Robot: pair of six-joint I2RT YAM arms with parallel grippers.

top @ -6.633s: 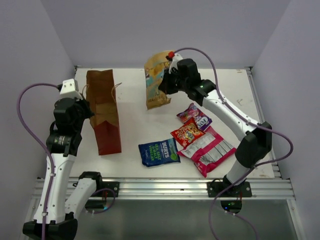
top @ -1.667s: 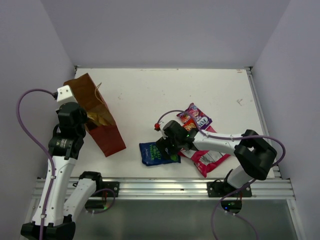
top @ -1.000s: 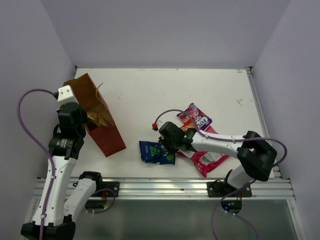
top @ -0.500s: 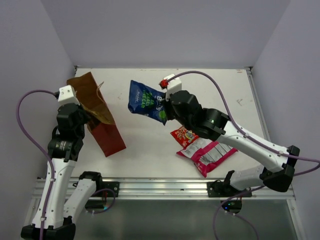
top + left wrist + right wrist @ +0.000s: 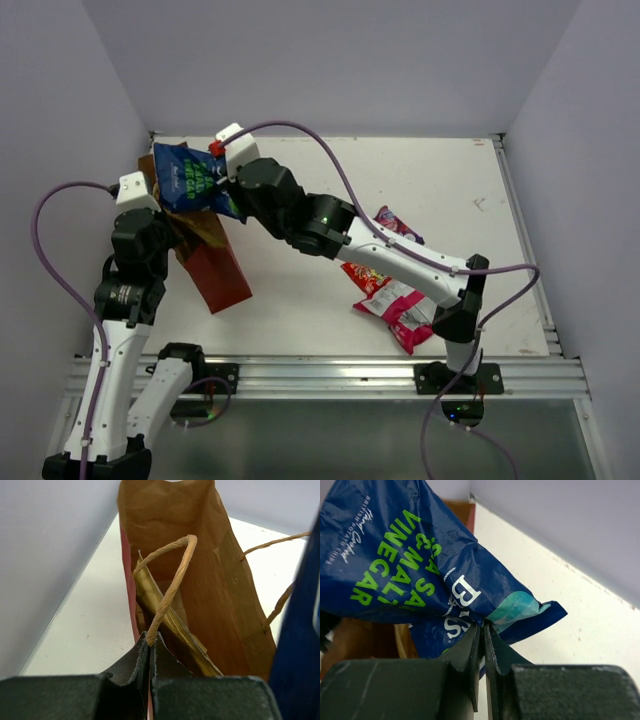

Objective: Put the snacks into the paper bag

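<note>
The paper bag [image 5: 215, 270] stands tilted at the table's left, red-brown outside and kraft brown inside [image 5: 210, 565]. My left gripper [image 5: 150, 639] is shut on its near string handle [image 5: 172, 580], holding the mouth open; from above, the left gripper [image 5: 168, 228] sits at the bag's left rim. A tan chips bag [image 5: 172, 622] lies inside. My right gripper [image 5: 484, 627] is shut on a corner of the dark blue packet [image 5: 405, 565]. That blue packet [image 5: 190, 178] hangs over the bag's mouth, with the right gripper [image 5: 236, 192] at its right end.
Red packet [image 5: 372, 280] and pink-and-silver packet [image 5: 408, 308] lie overlapping right of centre, under my right arm. A purple packet [image 5: 392, 222] shows partly behind that arm. Walls close in the back, left and right. A metal rail [image 5: 330, 375] runs along the near edge.
My right arm has carried the dark blue packet from the table's middle up and left until it hangs over the bag's mouth. The left gripper has kept its hold on the handle.
</note>
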